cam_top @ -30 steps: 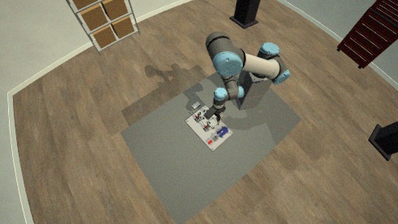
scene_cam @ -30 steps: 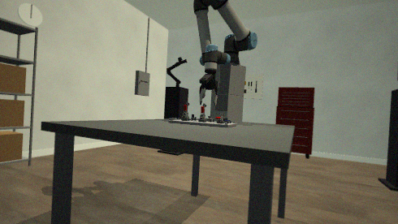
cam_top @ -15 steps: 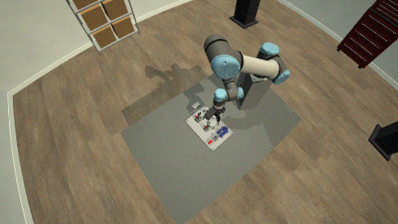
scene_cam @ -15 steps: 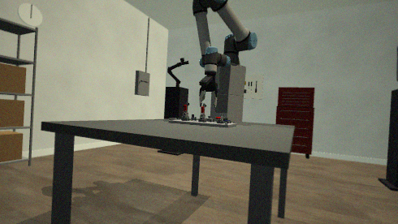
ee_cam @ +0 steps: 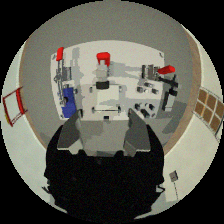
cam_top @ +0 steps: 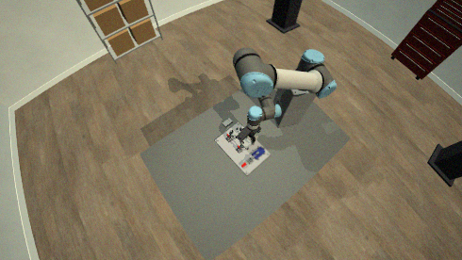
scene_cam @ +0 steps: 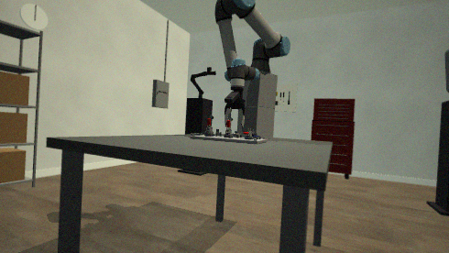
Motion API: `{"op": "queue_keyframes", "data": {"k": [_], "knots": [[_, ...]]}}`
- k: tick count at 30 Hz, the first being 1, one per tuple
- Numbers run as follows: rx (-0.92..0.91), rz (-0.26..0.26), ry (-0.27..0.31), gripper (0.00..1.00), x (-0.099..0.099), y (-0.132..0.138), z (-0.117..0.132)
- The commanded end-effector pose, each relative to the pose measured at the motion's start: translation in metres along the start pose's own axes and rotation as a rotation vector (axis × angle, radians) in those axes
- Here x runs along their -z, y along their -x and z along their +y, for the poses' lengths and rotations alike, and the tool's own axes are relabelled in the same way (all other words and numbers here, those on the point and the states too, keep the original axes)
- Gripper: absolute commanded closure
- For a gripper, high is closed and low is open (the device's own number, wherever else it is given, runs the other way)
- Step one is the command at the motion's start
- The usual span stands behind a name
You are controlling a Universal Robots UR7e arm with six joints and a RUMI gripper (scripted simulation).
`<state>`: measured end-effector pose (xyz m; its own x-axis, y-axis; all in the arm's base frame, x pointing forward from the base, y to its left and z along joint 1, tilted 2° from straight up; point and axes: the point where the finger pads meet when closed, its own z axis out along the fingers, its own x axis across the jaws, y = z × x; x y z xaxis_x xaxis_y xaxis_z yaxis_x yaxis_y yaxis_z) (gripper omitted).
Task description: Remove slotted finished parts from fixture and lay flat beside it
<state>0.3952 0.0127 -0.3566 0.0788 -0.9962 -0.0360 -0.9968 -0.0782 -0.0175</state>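
Counter, arm and fixture at the part-removal stage. The counter (cam_top: pixel 198 198) (scene_cam: pixel 183 152), a broad slab on square legs, carries the work within reach of the arm (cam_top: pixel 296 80) (scene_cam: pixel 227 40), whose rounded links end in blue caps. The arm bends down steeply, bringing the hand (cam_top: pixel 250 143) (scene_cam: pixel 235 120) (ee_cam: pixel 105 109) over the middle of the fixture (cam_top: pixel 249 170) (ee_cam: pixel 125 50); the hand stands a little over half open and has hold of nothing, a spread presumably chosen to straddle the middle part. The fixture is a flat pale plate with three stations, which would keep each workpiece located by its pegs and clamp. The blue blank (cam_top: pixel 260 153) (ee_cam: pixel 68 102), blocky and matte, sits at one end beside a lowered red handle, consistent with its being clamped. The other two handles, the middle handle (scene_cam: pixel 228 124) (ee_cam: pixel 103 57) and the end handle (scene_cam: pixel 209 122) (ee_cam: pixel 166 70), stand raised, which suggests released clamps. A grey block (cam_top: pixel 227 122) (ee_cam: pixel 170 100) lies on the counter just beside the fixture, probably one finished part already out; its slot cannot be made out. The second is probably the pale shape (ee_cam: pixel 107 95) at the middle station, though part and plate are hard to separate.

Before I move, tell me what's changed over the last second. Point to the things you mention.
The gripper (cam_top: pixel 249 142) (scene_cam: pixel 235 125) (ee_cam: pixel 105 109) has come down closer to the fixture (cam_top: pixel 227 146) (scene_cam: pixel 229 139) (ee_cam: pixel 125 48); it is open, holding nothing. The fixture and blue blank (cam_top: pixel 259 151) (scene_cam: pixel 255 137) (ee_cam: pixel 69 106) appear unmoved.
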Motion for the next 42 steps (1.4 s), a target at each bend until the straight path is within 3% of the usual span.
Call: {"op": "queue_keyframes", "data": {"k": [1, 42], "knots": [[0.0, 0.001, -0.001, 0.41, -0.0091, -0.0003, -0.0007], [0.0, 0.001, -0.001, 0.41, -0.0144, -0.0003, -0.0008]]}}
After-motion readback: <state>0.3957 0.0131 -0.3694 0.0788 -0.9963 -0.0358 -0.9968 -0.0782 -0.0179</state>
